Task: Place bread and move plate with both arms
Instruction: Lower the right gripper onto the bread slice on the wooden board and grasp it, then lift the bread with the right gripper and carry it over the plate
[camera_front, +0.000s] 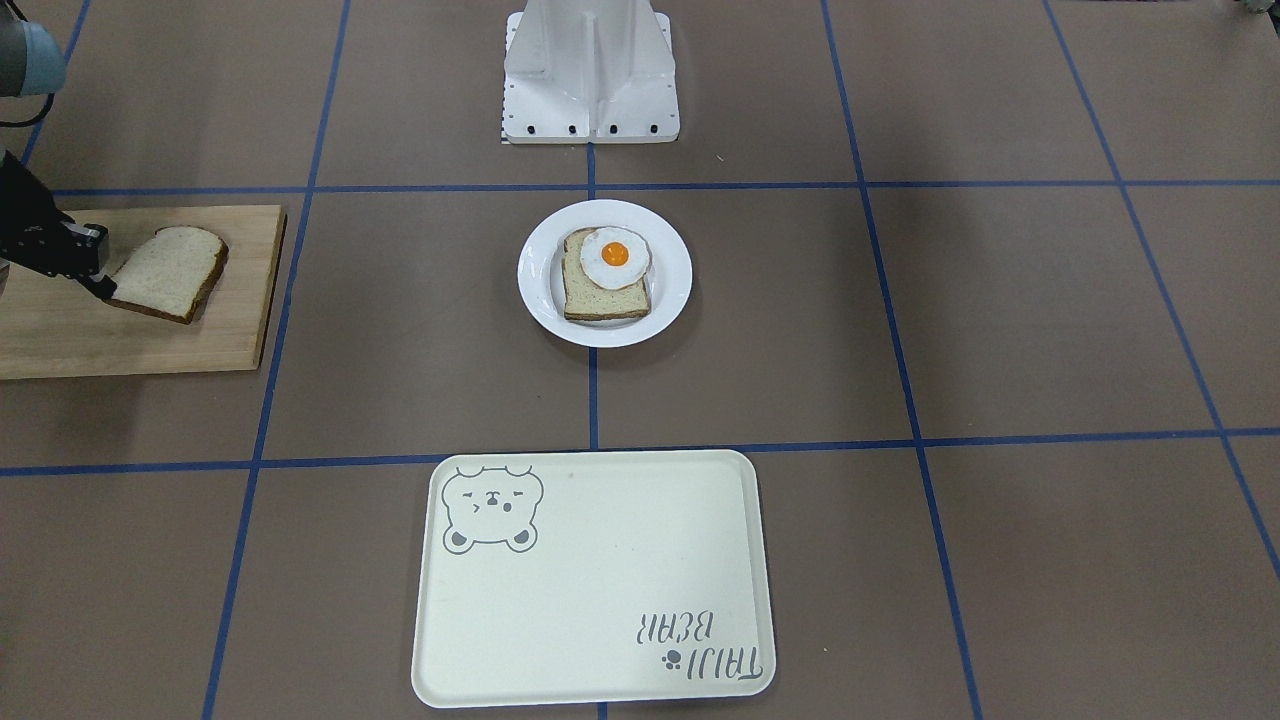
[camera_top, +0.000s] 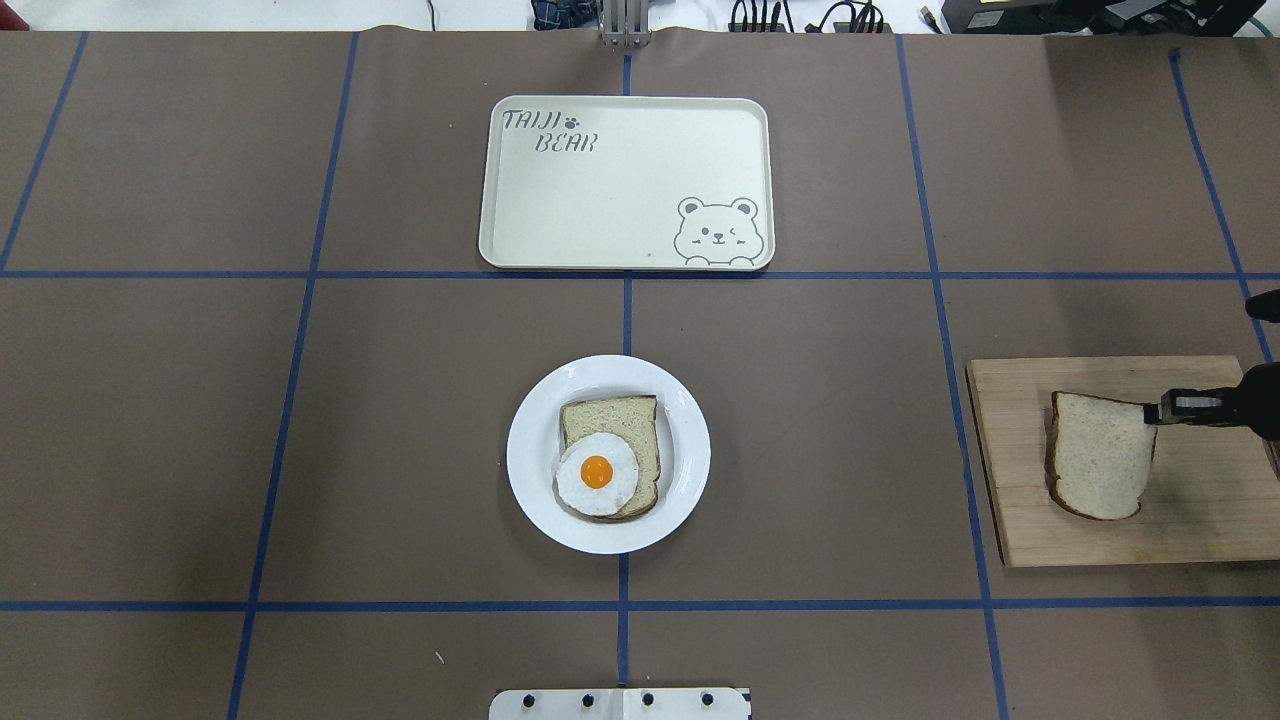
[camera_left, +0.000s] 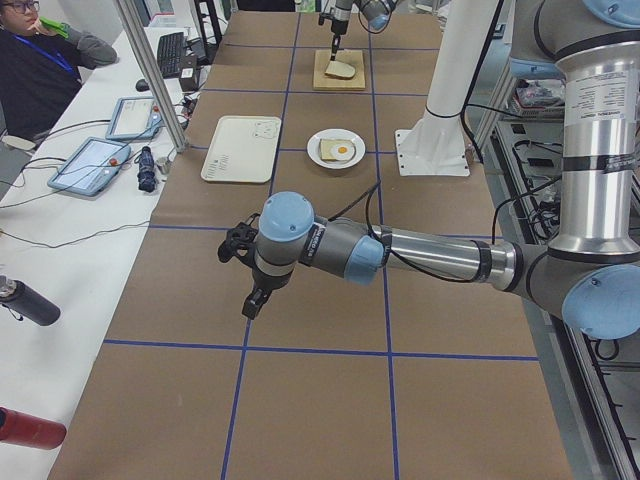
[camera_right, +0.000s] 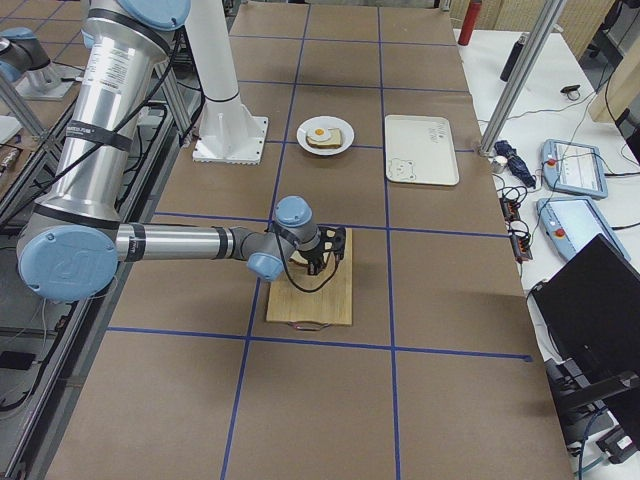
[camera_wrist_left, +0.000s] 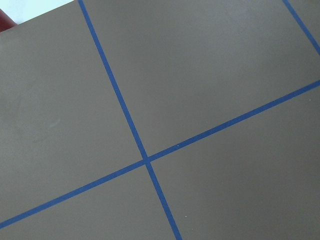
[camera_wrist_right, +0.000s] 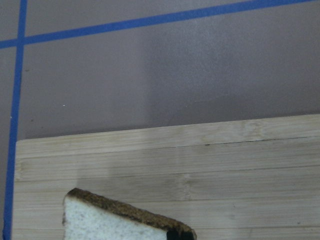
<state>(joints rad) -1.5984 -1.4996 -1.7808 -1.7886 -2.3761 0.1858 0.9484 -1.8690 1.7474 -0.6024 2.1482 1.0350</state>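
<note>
The bare bread slice (camera_front: 168, 272) lies tilted on a wooden cutting board (camera_front: 120, 340), one edge raised. My right gripper (camera_front: 100, 285) is shut on that slice's edge; it shows in the overhead view (camera_top: 1152, 410) at the bread's (camera_top: 1098, 458) far corner. The right wrist view shows the crust corner (camera_wrist_right: 125, 212) over the board. The white plate (camera_front: 672, 270) sits mid-table and holds a slice with a fried egg (camera_front: 614, 254). My left gripper (camera_left: 254, 300) hovers over bare table far from the plate; I cannot tell whether it is open or shut.
A cream rectangular tray (camera_top: 600, 190) with a bear drawing lies beyond the plate (camera_top: 530, 470). The white robot base (camera_front: 590, 80) stands behind the plate. Blue tape lines (camera_wrist_left: 146, 160) cross the brown table. An operator (camera_left: 40, 60) sits by tablets on a side table.
</note>
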